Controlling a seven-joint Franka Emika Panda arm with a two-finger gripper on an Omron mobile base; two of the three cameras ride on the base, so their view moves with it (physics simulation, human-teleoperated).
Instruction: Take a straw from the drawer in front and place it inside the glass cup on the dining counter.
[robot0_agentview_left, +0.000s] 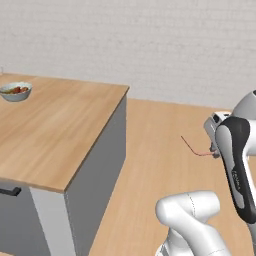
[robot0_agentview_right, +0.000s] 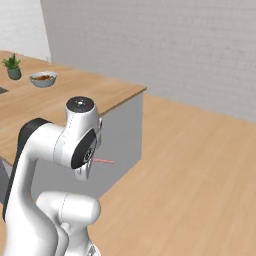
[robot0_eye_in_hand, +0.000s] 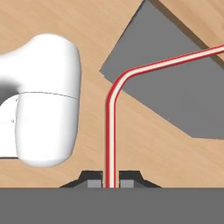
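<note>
Your claw (robot0_eye_in_hand: 110, 183) is clamped on the straw (robot0_eye_in_hand: 112, 131), the two tips pinching it partway along, so the bent part sticks out on one side of the hand and the straight tail on the other. That grip makes sense for the job: one free end is what has to go down into a cup, and the hand can stay clear of the rim. The straw has a bend partway along, so the far section runs off at an angle from the held section; you will have to allow for that when you aim it.

From the left base view the claw (robot0_agentview_left: 216, 150) hangs out over the wood floor (robot0_agentview_left: 165, 150), well apart from the counter (robot0_agentview_left: 55, 130), with the straw (robot0_agentview_left: 192, 147) pointing back toward it. From the right base view only a short pink stub of the straw (robot0_agentview_right: 104, 161) shows past the arm.

On the counter you have a fruit bowl (robot0_agentview_left: 15, 91) and a plant pot (robot0_agentview_right: 13, 67) at the far end. I cannot make out the cup for certain, so judge the carry as not yet finished.
</note>
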